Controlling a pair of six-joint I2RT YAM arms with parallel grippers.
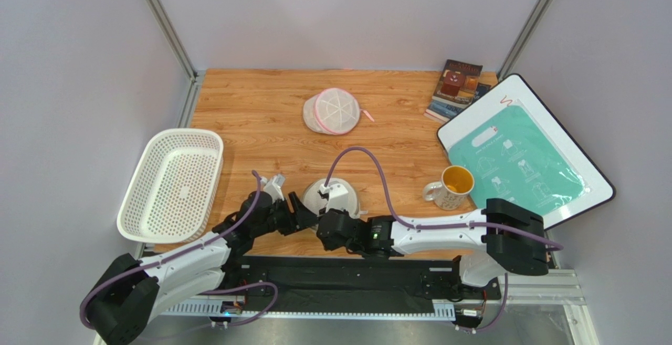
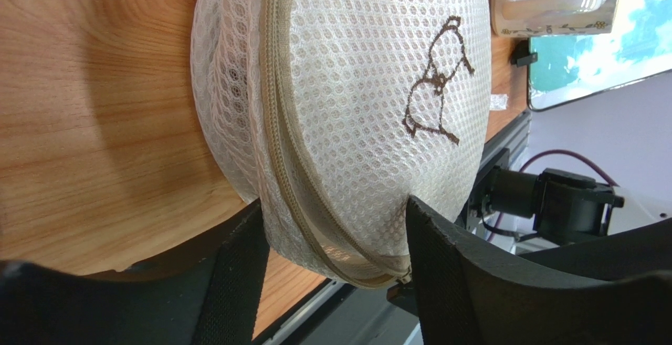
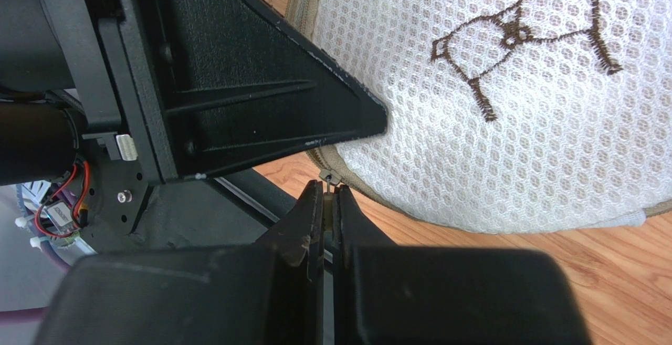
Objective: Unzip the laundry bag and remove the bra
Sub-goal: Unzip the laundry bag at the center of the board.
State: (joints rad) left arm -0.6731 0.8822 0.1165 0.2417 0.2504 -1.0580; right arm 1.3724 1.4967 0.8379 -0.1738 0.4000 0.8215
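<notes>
The right gripper (image 3: 327,191) has its two fingers pressed together. They pinch the small zip pull (image 3: 326,176), which sits at the very edge of the laundry bag (image 3: 513,124), just in front of the fingertips. The bag lies on the wooden table (image 1: 260,116), directly ahead of this gripper and touching it through the pull.

The left gripper (image 2: 333,203) comes to the same edge of the bag from the other side, close to the right gripper. Its jaws are spread wide and stand on both sides of the rim, so a part of the dome is between the fingers (image 2: 449,266). Both fingers touch the mesh; I cannot tell if they squeeze it.

Beyond the left fingers, the beige zip (image 2: 276,124) runs open along the rim. The brown bra pictogram (image 2: 436,85) is on the domed face, farther from the gripper.

In the top view, a mug (image 1: 451,187) stands to the right of the bag, apart from both grippers. Behind the mug lies a white board (image 1: 457,132) with a teal sheet. A white basket (image 1: 134,195) is to the left of the left gripper. Far beyond the bag are a round pouch with pink trim (image 1: 335,112) and some books (image 1: 457,89).
</notes>
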